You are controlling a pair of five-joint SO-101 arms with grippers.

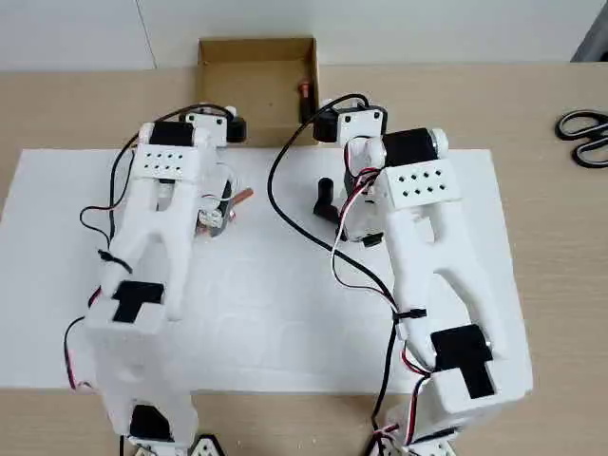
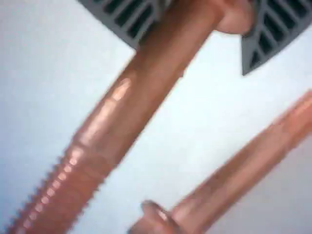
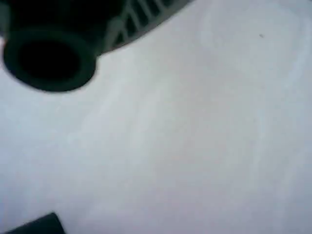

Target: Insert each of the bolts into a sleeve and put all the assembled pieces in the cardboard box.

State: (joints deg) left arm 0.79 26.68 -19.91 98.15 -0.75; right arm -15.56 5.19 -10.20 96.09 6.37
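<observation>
My left gripper [image 1: 226, 207] is shut on a copper bolt [image 2: 146, 92], whose threaded end sticks out past the grey fingers [image 2: 122, 14]. In the high view that bolt's tip [image 1: 243, 197] points toward the other arm. A second copper bolt [image 2: 234, 180] lies on the white sheet just beneath it. My right gripper [image 1: 340, 211] is shut on a black sleeve [image 1: 326, 198], with its open bore [image 3: 48, 58] facing the camera beside a ribbed finger [image 3: 141, 19]. The cardboard box [image 1: 214, 85] stands at the back, with one copper-and-black piece [image 1: 304, 92] by its right wall.
A white sheet [image 1: 275, 313] covers the middle of the wooden table. Black scissors [image 1: 584, 138] lie at the far right edge. Another dark object [image 3: 34, 225] pokes into the corner of the right wrist view. Loose cables hang between the two arms.
</observation>
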